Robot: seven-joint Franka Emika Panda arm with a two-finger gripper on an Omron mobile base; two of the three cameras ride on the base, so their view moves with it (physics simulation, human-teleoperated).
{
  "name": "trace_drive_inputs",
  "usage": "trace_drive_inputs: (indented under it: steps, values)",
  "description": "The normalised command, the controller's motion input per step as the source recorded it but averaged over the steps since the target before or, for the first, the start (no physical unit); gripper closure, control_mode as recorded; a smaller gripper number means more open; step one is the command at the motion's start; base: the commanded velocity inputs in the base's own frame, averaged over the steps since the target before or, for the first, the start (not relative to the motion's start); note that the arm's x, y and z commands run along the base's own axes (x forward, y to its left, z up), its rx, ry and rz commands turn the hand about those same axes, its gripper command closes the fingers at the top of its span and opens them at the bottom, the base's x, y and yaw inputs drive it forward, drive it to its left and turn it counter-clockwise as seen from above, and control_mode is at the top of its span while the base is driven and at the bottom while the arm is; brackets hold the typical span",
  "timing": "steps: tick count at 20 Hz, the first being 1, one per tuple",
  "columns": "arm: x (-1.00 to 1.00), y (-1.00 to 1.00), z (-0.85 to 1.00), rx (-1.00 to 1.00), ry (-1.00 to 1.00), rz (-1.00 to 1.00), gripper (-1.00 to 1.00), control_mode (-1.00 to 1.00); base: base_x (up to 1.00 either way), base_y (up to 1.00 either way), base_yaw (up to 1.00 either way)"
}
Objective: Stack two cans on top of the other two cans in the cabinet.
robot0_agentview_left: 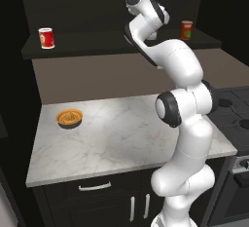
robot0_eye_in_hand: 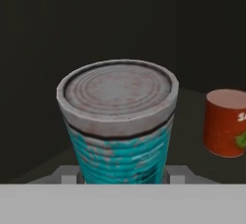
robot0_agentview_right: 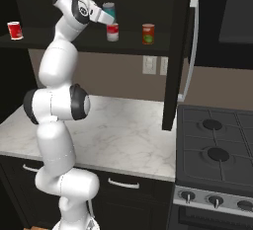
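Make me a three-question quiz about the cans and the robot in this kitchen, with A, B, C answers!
1. Where is the teal can?
A. on the counter
B. above the red-and-white can
C. on the stove

2. How many cans are in the cabinet?
A. two
B. four
C. six

3. What are the jaws of the gripper doing?
A. shut on the teal can
B. open and empty
C. holding the bowl

Answers: 1 B, it sits directly over that can on the shelf. 2 B, teal, red-and-white, bright red can and dark orange can. 3 A, the hand view shows the can between the fingers.

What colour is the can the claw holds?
Teal-blue can with a grey top, clearest in the hand view.
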Motion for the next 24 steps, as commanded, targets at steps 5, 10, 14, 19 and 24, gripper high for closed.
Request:
trace_drive_inputs:
  steps: [5,10,14,19,24]
  values:
    - [0.02,-0.02,-0.1,0.01,0.02,0.0,1.0,-1.0,0.0,0.0,0.0]
    - [0.04,0.0,-0.07,0.0,0.01,0.0,1.0,-1.0,0.0,0.0,0.0]
    - [0.07,0.0,-0.01,0.01,0.0,0.0,1.0,-1.0,0.0,0.0,0.0]
    - [0.08,0.0,0.03,0.0,0.0,0.0,1.0,-1.0,0.0,0.0,0.0]
    - [0.03,-0.01,0.08,0.0,0.0,0.0,1.0,-1.0,0.0,0.0,0.0]
